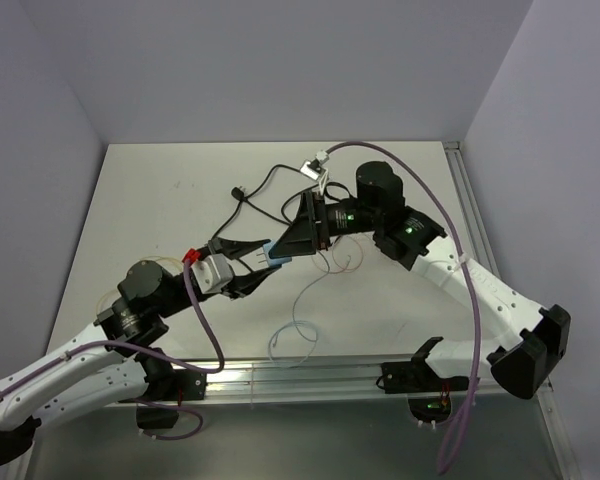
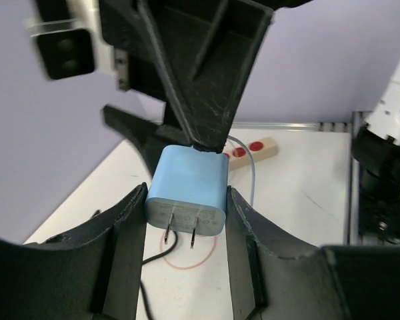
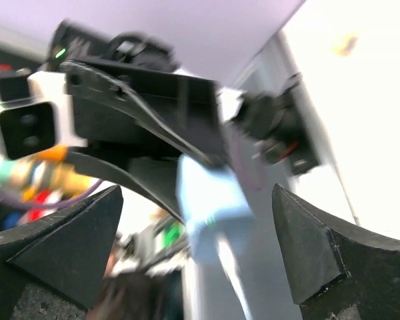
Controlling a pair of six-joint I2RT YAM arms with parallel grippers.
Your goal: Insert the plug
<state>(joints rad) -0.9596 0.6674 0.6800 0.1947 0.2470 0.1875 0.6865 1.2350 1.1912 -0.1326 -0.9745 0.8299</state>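
The light blue plug sits between my left gripper's black fingers, its two metal prongs pointing back at the left wrist camera. The left gripper holds it above the table in the top view. My right gripper meets it from the far side, and its jaws stand wide apart in the right wrist view, with the blurred plug between them and untouched. A beige power strip with red marks lies on the table beyond the plug.
A thin pale cable trails from the plug across the table's near part. A black cable lies at the back. A metal rail runs along the near edge.
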